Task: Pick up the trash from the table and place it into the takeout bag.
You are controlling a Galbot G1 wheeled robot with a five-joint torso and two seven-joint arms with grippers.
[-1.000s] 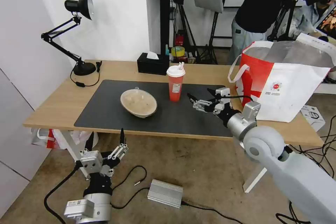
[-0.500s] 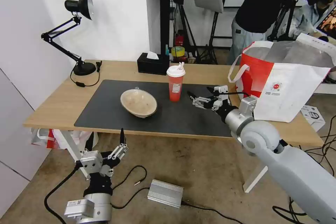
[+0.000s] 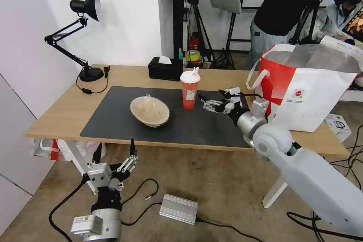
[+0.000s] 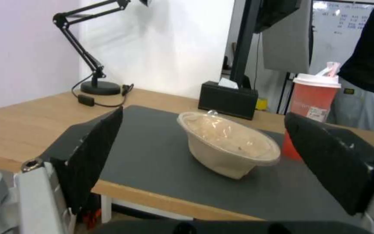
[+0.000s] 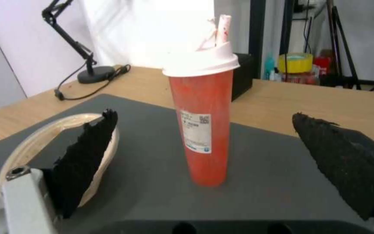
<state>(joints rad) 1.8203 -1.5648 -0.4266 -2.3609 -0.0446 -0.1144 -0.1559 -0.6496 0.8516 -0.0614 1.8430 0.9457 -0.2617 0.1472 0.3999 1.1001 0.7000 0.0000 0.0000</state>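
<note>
A: Head view, right gripper (image 3: 212, 103)?
B: Fingers apart, level with the cup (image 3: 189, 90) standing on the mat (image 3: 113, 117), lined up to straddle it.
A: Left gripper (image 3: 114, 157)?
B: Spread apart too, parked in front of the table (image 3: 56, 117). Bag (image 3: 306, 90) open at the table's right end.

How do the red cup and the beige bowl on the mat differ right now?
The red cup is tall, upright and capped with a white lid; the beige bowl is low, wide and tilted. The cup is translucent red with a label; the bowl is plain beige with a soiled inside. The right gripper, jaws open, points at the cup; the bowl lies beside it, unattended. Both sit on the dark mat, outside the takeout bag.
</note>
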